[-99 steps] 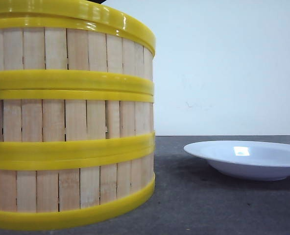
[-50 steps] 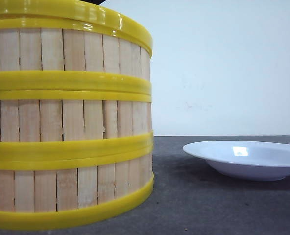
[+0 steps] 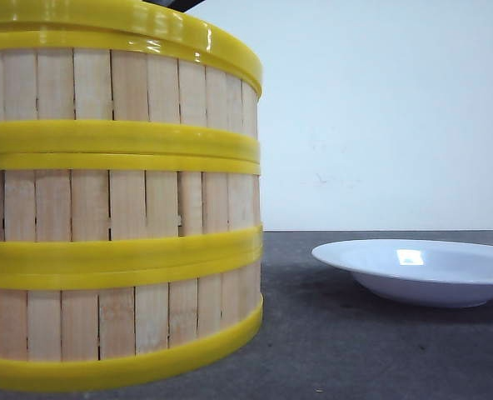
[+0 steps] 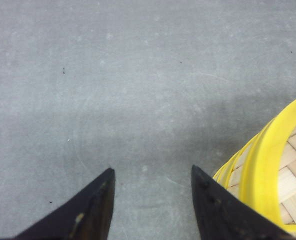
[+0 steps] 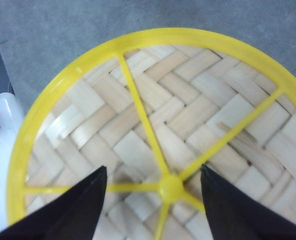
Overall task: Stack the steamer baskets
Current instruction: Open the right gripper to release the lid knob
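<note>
We see steamer baskets [image 3: 117, 200] as three-tier stack on grey table [image 3: 380, 350], near-left in front view, rims seated flush; white plate [image 3: 421, 271] well apart to right. Right end effector [image 5: 153, 210] hangs directly above stack, fingers spread, gripping nothing; woven floor and yellow spokes of top basket [image 5: 153, 125] lie straight below it. Left end effector [image 4: 150, 205] also spread, empty, just beside stack's rim [image 4: 260, 165], over bare table. We judge stacking done; right arm nearer stack, stack axis vertical.
</note>
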Motion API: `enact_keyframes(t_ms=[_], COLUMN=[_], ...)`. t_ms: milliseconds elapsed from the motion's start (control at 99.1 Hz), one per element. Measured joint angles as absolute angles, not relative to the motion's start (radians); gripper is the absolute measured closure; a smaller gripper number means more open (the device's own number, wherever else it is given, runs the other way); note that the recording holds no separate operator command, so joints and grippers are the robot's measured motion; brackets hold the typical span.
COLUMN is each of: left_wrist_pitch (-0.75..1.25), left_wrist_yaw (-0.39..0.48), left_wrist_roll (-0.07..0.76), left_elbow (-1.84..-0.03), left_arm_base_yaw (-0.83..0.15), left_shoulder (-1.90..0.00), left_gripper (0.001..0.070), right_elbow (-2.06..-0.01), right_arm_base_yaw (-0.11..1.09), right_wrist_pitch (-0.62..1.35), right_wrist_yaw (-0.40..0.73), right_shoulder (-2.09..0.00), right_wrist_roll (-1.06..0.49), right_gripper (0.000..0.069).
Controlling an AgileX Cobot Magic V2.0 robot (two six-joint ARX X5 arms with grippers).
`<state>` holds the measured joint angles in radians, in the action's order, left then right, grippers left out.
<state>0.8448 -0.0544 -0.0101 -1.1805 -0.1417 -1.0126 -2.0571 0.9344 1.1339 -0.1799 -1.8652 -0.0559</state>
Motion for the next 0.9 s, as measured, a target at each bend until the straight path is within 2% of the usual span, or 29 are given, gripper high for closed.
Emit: enact_keyframes(t_ms=[232, 525, 696, 898], left_wrist_pitch=[0.849, 0.880, 0.896, 0.908], left_wrist_yaw=[-0.054, -0.054, -0.054, -0.054], left_wrist_roll=[-0.010, -0.010, -0.010, -0.010], left_elbow=[-1.180, -1.180, -1.180, -1.180], left_arm_base_yaw=[-0.142, -0.142, -0.142, -0.142], left_shoulder=[-1.013, -1.013, -1.013, -1.012], left_gripper=[0.0434, 0.0434, 0.0434, 0.0434], right_elbow=[-2.056, -2.032, -1.867, -1.536], right_arm_base_yaw=[0.884, 0.722, 0.592, 0.378], right_wrist_pitch=[1.166, 1.279, 1.238, 1.127], right_wrist_yaw=[-0.122, -0.099, -0.105, -0.106], right_shoulder=[-1.679, -1.540, -1.401, -1.218], right_wrist_roll=[-0.056, -0.056, -0.056, -0.054], right_gripper=[0.0317, 0.0317, 0.0317, 0.0317])
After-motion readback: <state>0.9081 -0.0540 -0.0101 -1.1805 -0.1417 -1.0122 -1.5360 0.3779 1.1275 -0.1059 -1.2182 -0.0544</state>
